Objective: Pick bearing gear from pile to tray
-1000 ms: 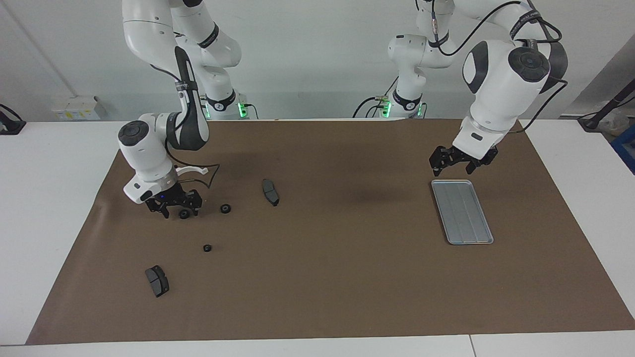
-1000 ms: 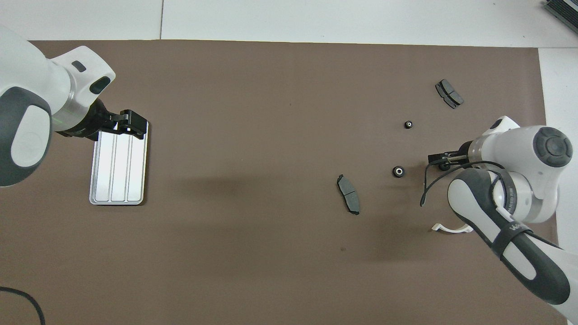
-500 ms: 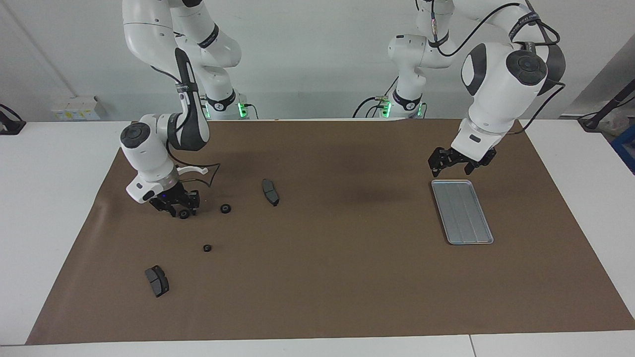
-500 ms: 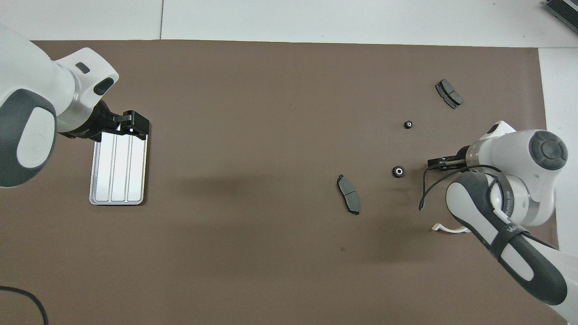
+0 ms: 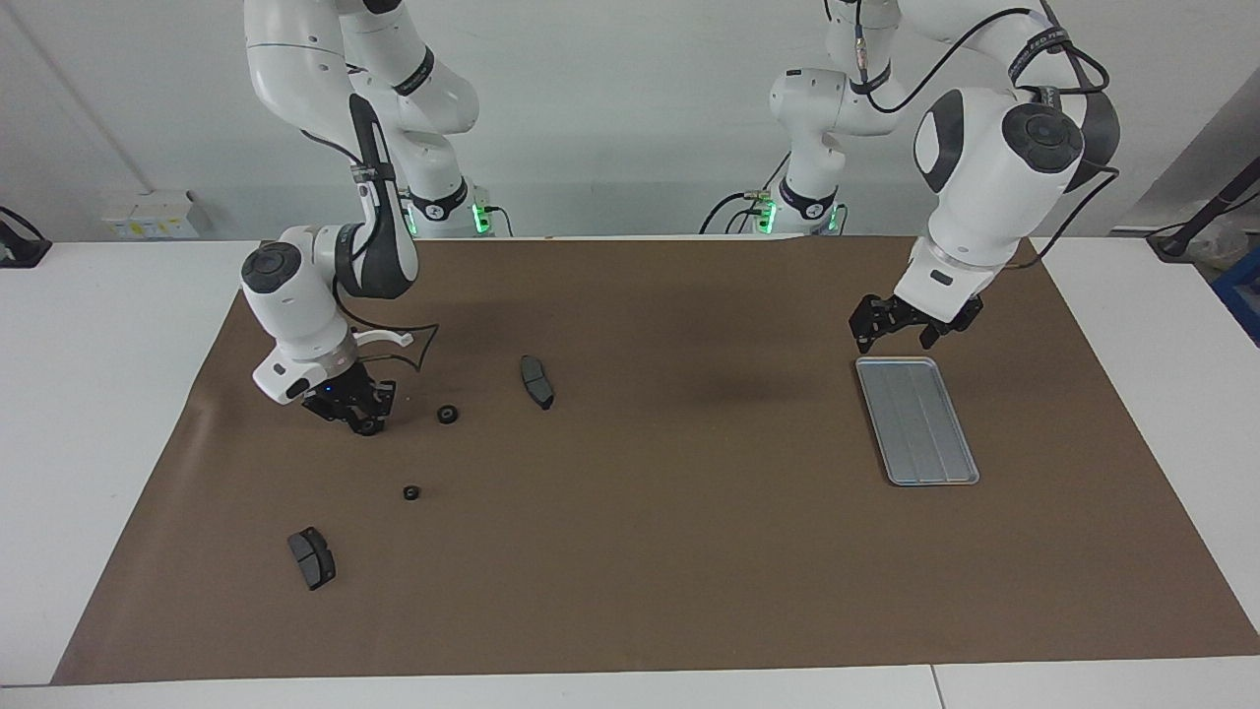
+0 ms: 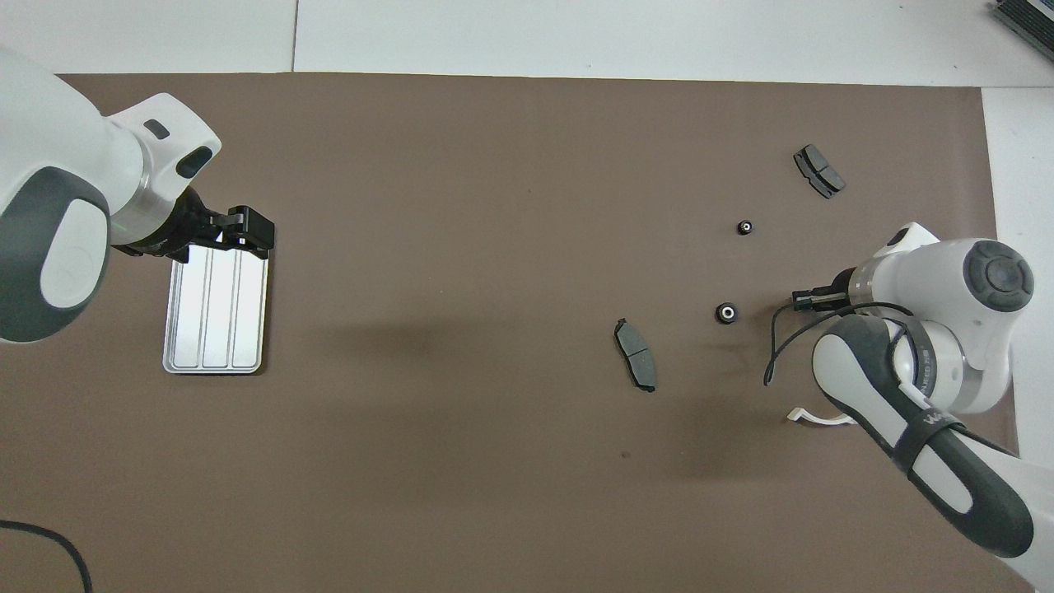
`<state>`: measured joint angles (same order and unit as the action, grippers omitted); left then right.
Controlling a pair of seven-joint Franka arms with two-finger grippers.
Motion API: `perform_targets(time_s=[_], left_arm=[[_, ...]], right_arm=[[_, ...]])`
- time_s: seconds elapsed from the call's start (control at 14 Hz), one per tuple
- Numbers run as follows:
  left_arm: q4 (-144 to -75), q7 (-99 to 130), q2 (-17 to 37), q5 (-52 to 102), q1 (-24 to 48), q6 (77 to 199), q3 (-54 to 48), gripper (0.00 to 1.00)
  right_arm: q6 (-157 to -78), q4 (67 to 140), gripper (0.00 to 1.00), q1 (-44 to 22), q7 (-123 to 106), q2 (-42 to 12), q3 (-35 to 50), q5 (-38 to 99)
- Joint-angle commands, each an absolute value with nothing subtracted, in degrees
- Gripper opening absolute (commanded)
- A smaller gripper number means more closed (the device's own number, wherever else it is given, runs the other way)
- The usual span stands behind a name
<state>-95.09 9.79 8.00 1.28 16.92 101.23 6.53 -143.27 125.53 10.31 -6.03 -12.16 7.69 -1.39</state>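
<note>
Gear [image 5: 367, 426] — pinched in the right gripper [image 5: 362, 421], down on the mat, not lifted. Two more gears just beside it. Tray [image 5: 916, 420] bare — left gripper [image 5: 898, 331] spread wide, waiting over its rim. Nothing delivered yet.

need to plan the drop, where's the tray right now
The tray lies flat on the brown mat at the left arm's end of the table, with the left claw over its far end.
</note>
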Motion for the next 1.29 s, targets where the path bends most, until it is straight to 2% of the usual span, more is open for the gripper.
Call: perform_targets(time_s=[0.0, 0.5, 0.93, 1.21], left_arm=[[-98.3, 12.6, 6.6, 0.8, 18.5, 105.2, 6.9, 0.92], [-100.4, 18.1, 7.1, 2.9, 20.9, 110.7, 6.9, 0.86], [-100.4, 19.0, 7.1, 3.1, 22.0, 110.9, 6.9, 0.85], [-100.4, 19.0, 7.1, 3.1, 22.1, 110.9, 6.9, 0.83]], right_arm=[[-140.7, 121.7, 0.0, 6.6, -0.6, -11.3, 8.1, 0.0], [-135.4, 112.6, 0.0, -6.5, 21.8, -13.2, 8.0, -1.0], [-133.6, 104.9, 0.0, -14.6, 34.7, -18.2, 7.9, -3.2], [-129.1, 97.8, 0.0, -20.3, 44.3, -22.0, 7.9, -5.4]])
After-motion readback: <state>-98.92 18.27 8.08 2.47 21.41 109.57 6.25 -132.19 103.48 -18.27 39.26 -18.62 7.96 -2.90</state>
